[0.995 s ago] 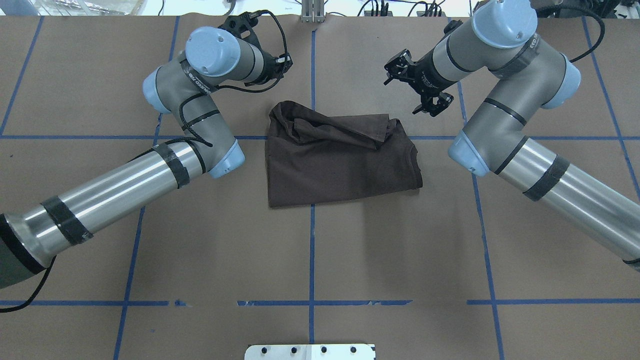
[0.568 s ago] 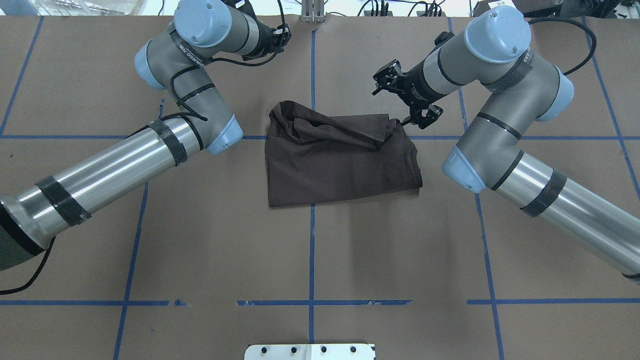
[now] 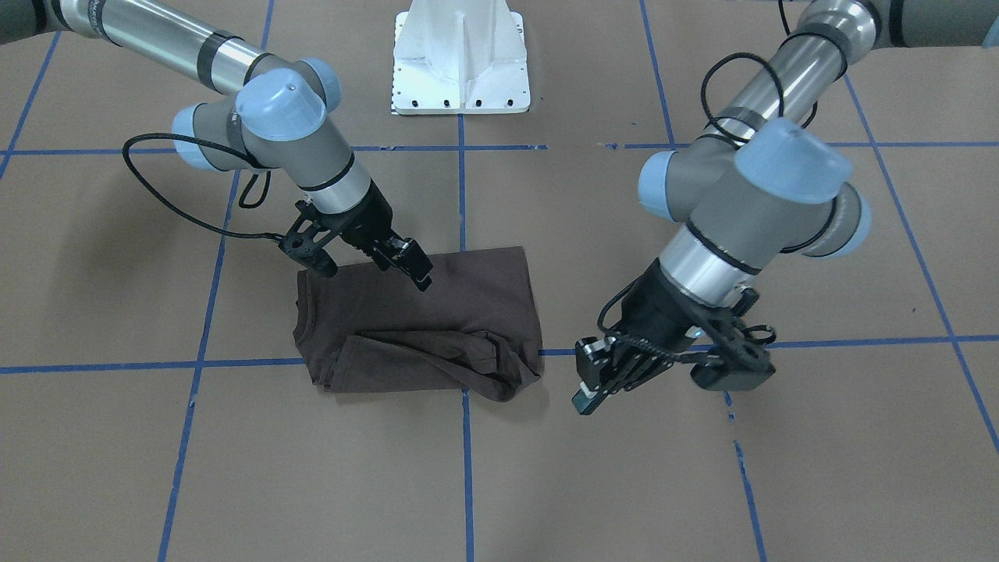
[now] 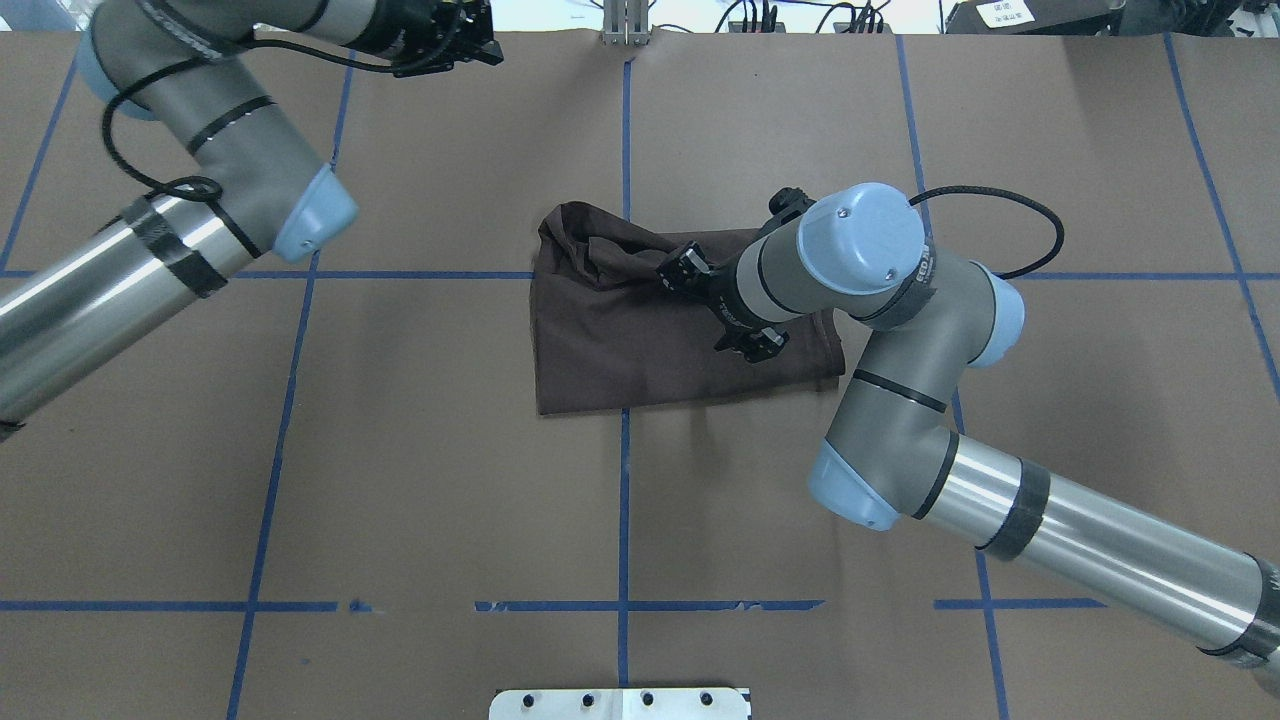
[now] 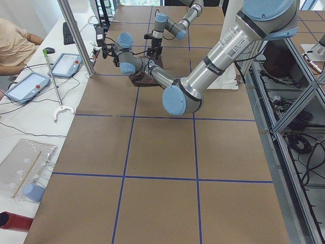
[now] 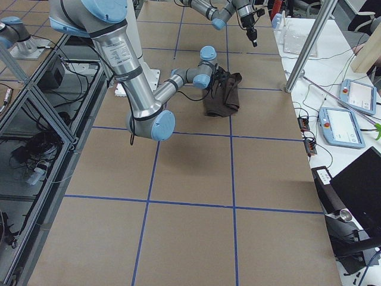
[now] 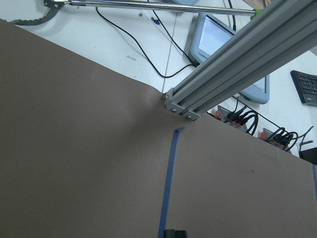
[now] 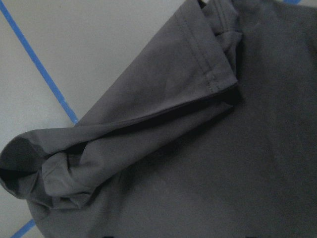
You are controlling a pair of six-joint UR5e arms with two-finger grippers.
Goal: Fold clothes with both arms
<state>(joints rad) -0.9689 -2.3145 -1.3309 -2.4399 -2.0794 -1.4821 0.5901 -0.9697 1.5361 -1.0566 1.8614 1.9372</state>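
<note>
T-shirt, under the jaws of the right gripper: plain dark brown, hem stitched in the same tone. Black is noted on the right gripper and the left gripper alike. Of the left arm and right arm: silver-grey tubes, light blue caps, black bands. Cables: black. Table: brown paper, ruled into a grid by blue tape; one blue line is seen ahead of the left jaws. Pedestal: white.

The T-shirt lies on the table directly under the right gripper, with its cloth spreading to both sides of that gripper. The left gripper is apart from the shirt, beyond its far-left corner.
</note>
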